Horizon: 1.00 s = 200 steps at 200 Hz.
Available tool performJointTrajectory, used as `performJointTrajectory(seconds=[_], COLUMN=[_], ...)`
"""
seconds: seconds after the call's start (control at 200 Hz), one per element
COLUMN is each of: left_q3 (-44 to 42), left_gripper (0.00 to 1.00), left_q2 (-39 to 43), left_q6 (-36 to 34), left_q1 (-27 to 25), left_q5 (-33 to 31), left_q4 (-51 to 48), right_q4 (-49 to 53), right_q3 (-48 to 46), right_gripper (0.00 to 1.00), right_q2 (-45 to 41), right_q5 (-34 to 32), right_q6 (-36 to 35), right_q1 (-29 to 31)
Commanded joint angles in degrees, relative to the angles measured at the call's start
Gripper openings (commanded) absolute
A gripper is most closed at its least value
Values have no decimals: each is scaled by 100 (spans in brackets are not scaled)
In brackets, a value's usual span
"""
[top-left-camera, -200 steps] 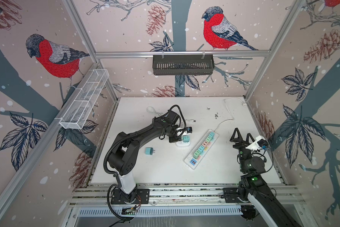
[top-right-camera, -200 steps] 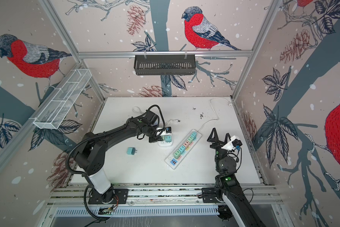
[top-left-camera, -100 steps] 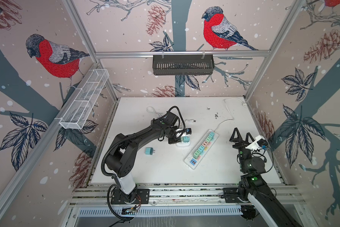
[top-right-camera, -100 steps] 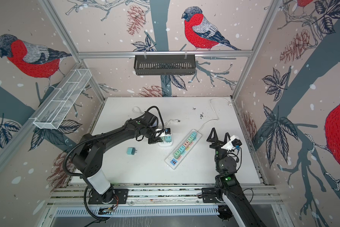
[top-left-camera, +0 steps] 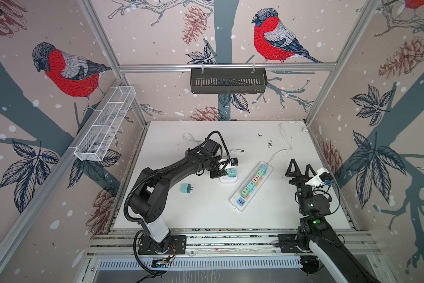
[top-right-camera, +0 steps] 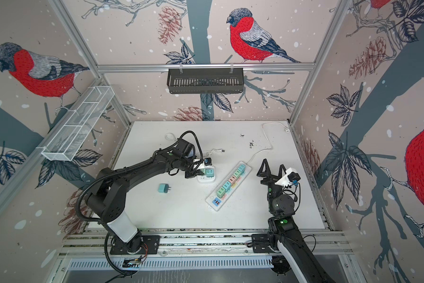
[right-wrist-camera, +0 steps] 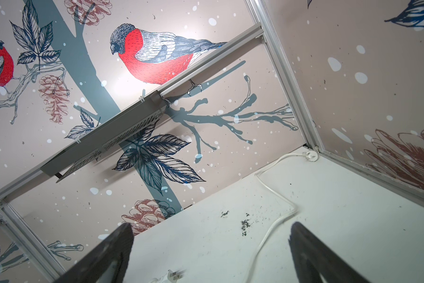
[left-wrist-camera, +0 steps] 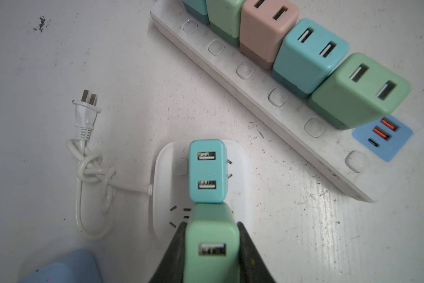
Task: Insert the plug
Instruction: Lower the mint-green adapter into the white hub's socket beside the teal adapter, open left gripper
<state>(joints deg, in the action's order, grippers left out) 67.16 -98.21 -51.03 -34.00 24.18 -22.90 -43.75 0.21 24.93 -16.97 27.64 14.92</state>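
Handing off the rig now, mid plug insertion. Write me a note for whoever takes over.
Left end effector shut on the green plug, held over the small white socket next to the seated teal plug.
Right end effector open, empty, raised at the right.
A loose teal plug lies on the table, left of the socket.
Done: green plug grasped, positioned. Left: press it in, release; seating not confirmed.

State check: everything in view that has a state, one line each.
Left gripper: shut on the green USB charger.
Green USB charger: held over the small white socket block, seating unclear.
Teal two-port charger: plugged into that block.
White two-prong cord plug: unplugged, lying flat.
Long white power strip: row of chargers plugged in.
Loose teal charger: lying on its side.
Right gripper: open, empty.
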Motion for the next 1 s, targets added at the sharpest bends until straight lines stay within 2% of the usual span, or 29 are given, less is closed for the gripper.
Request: performJointTrajectory(seconds=[0.0, 0.996], left_q3=[-5, 204], left_gripper=[0, 0], left_q2=[-72, -727], left_q6=[-120, -31], left_q1=[0, 58], left_q5=[199, 192], left_q4=[140, -83], right_q4=[-208, -253], right_q3=[-891, -882], right_gripper=[100, 100], right_q2=[5, 74], right_q5=[45, 70], right_q6=[-92, -124], right_q1=[7, 59])
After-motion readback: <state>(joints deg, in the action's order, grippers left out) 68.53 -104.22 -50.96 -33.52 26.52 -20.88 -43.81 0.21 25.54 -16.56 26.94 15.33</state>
